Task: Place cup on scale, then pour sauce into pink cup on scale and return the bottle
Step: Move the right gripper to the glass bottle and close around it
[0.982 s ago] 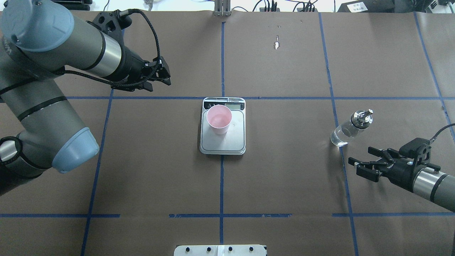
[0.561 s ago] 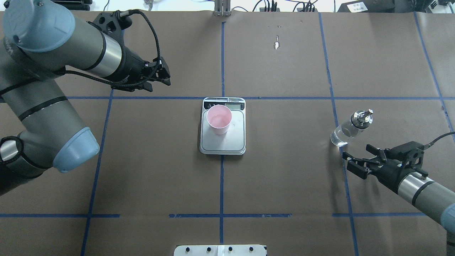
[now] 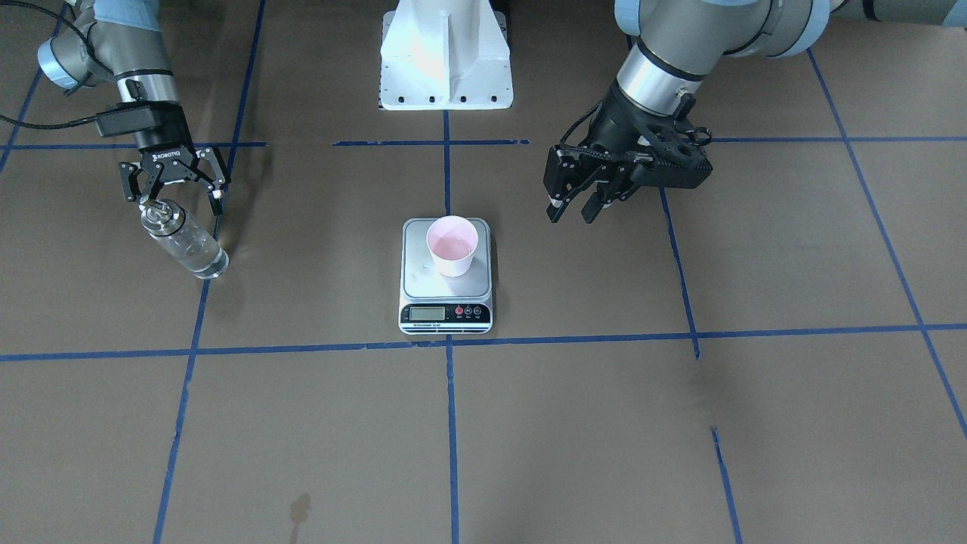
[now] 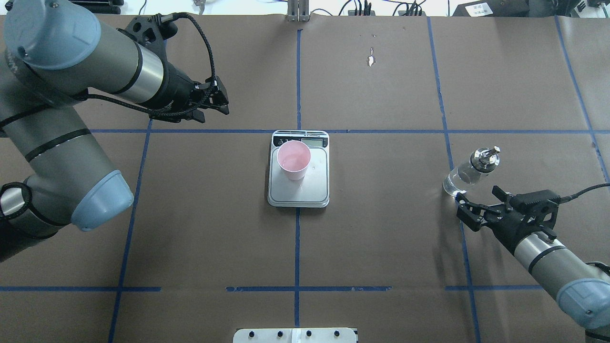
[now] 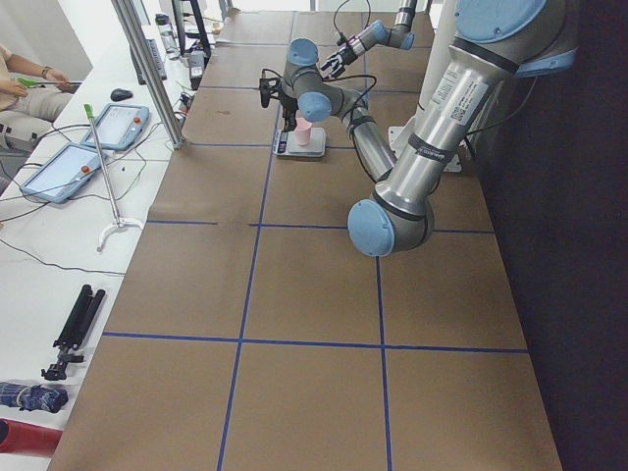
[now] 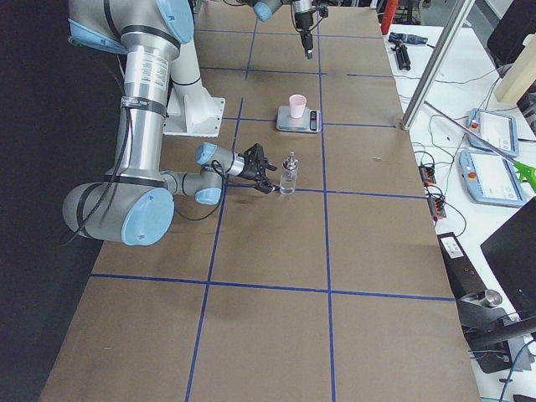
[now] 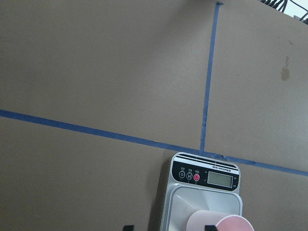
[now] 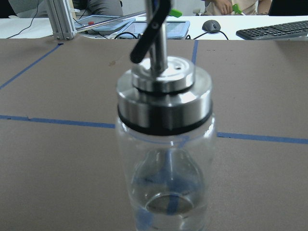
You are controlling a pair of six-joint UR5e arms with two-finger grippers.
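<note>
Facing the bottle [image 4: 464,175] with the right tool [image 4: 476,194] spread, not yet gripping.

First step looks done: the cup [image 4: 294,159] stands upright on the scale [image 4: 314,190], mid-counter [image 4: 381,238]. The step in hand is the pickup. The bottle stands upright on a tape line [image 4: 450,143] well to the robot's right, with a little sauce [image 8: 166,209] in its base, and it sits centred and close in the wrist view. Next I'd judge the tool must slide in around the glass body below the metal cap [image 8: 163,98], pinch, then lift level. The left tool [image 3: 573,213], fingers apart and holding nothing, hangs near the scale on its far side from the bottle, so it should not block the carry.
</note>
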